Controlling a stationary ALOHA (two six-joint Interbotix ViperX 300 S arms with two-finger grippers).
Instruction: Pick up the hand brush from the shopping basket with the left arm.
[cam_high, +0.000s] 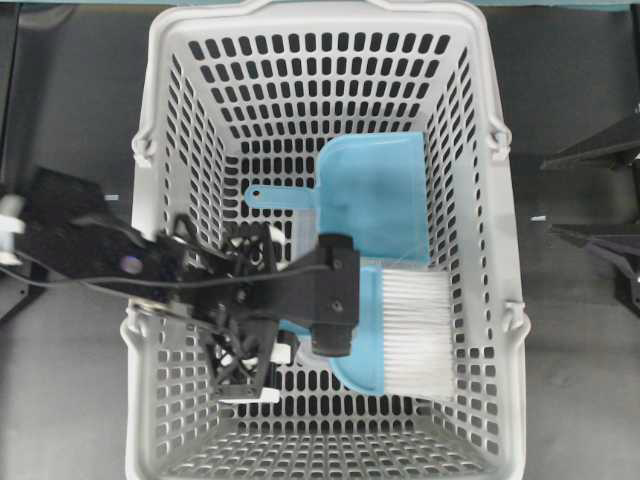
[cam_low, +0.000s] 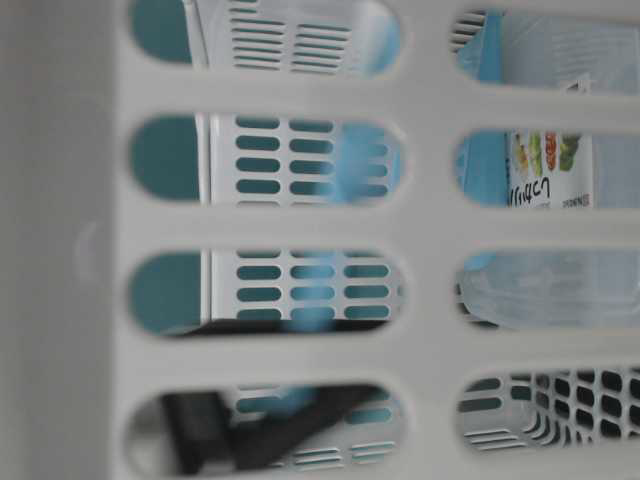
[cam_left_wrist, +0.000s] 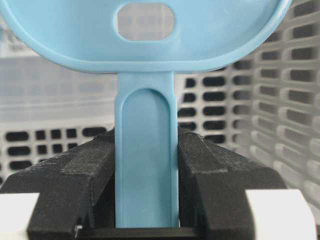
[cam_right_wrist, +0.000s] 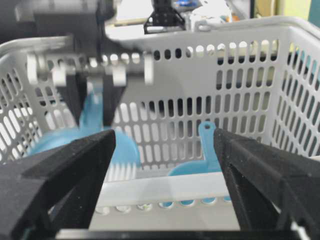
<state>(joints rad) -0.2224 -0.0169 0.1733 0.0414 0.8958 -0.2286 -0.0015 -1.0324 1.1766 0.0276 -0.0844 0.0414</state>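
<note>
The light-blue hand brush (cam_high: 372, 345) with white bristles (cam_high: 418, 330) is inside the grey shopping basket (cam_high: 160, 120). My left gripper (cam_high: 340, 300) reaches in from the left and is shut on the brush's handle. In the left wrist view the thin handle (cam_left_wrist: 146, 165) is clamped between both black fingers (cam_left_wrist: 85, 170), with the holed brush body (cam_left_wrist: 210, 40) above. From the right wrist view the brush (cam_right_wrist: 112, 150) hangs bristles-down from the left gripper (cam_right_wrist: 97, 95). My right gripper (cam_right_wrist: 164, 137) is open and empty outside the basket (cam_right_wrist: 165, 192).
A light-blue dustpan (cam_high: 375, 200) without bristles lies in the basket beside the brush, handle pointing left; it also shows in the right wrist view (cam_right_wrist: 207, 157). The basket's slotted walls surround the left gripper. The table-level view looks through the basket wall (cam_low: 300, 225).
</note>
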